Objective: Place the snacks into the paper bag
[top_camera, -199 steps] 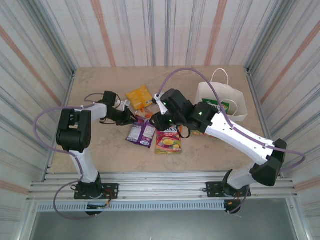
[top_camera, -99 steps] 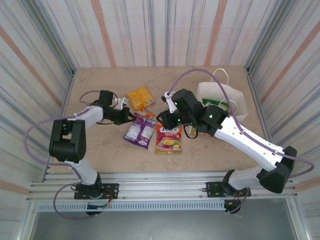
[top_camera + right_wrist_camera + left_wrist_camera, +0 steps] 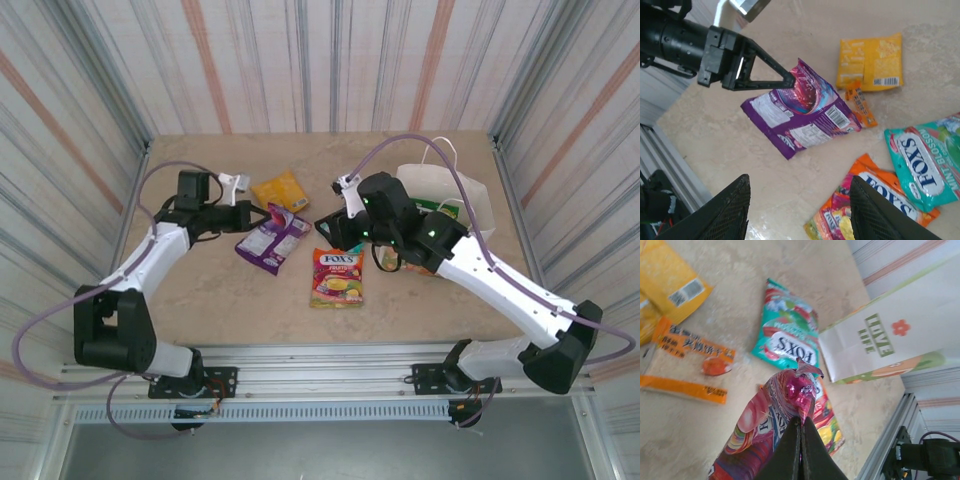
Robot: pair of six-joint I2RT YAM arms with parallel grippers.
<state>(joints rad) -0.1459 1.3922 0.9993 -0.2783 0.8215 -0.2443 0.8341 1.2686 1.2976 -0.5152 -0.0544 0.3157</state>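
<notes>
The left end effector [image 3: 258, 215] has just pressed together on the top edge of the purple packet [image 3: 272, 238] and drawn it up, away from the orange packet [image 3: 339, 277] it lay against a second ago. The pinched edge is up at the fingertips. Whether the low edge is clear of the bench [image 3: 200, 290] I cannot tell.

The bag [image 3: 445, 200] stands well to this end effector's right, beyond the right end effector [image 3: 335, 228]. That one has pulled back a little toward the bag and hangs half spread, holding nothing.

So one snack is in hand, but it is still far from the bag and the right arm lies across the way. A carry over it or a handover looks due.

The orange packet is down-right of the left end effector, and the teal packet [image 3: 787, 337] is farther right beside the bag. The yellow packet [image 3: 280, 190] is just past the fingertips, with the tiny orange packet [image 3: 716, 366] close by. All are on the bench.
</notes>
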